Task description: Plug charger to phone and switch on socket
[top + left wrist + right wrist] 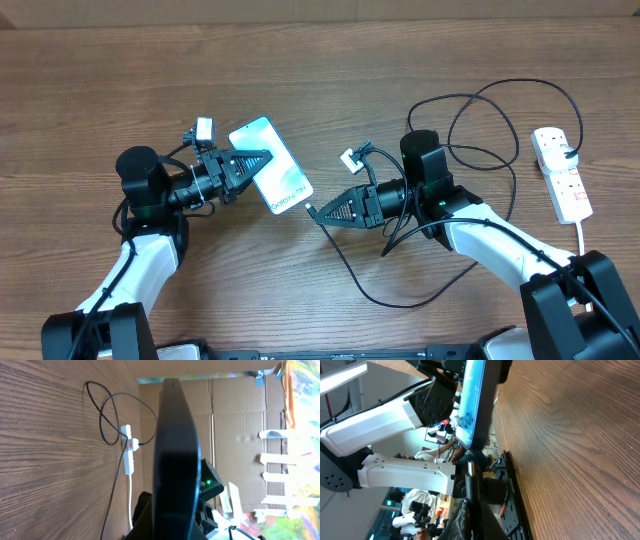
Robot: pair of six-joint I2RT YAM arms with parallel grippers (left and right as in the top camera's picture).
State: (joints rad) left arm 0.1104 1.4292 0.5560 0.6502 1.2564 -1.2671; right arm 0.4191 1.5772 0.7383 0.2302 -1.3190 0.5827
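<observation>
The phone [272, 166], screen lit light blue, is lifted off the table with my left gripper [256, 161] shut on its left long edge. In the left wrist view the phone [175, 455] shows edge-on as a dark slab. My right gripper [320, 211] is shut on the charger's connector end [311, 209], just right of the phone's lower short end and not touching it. In the right wrist view the connector [469, 482] points up at the phone [475, 405]. The black cable [362, 285] trails in loops to a plug in the white socket [562, 176].
The socket [130, 452] lies at the far right with its thick white cord [583, 235] running toward the front edge. Cable loops [480, 130] lie between my right arm and the socket. A cardboard wall [235, 425] stands behind the table.
</observation>
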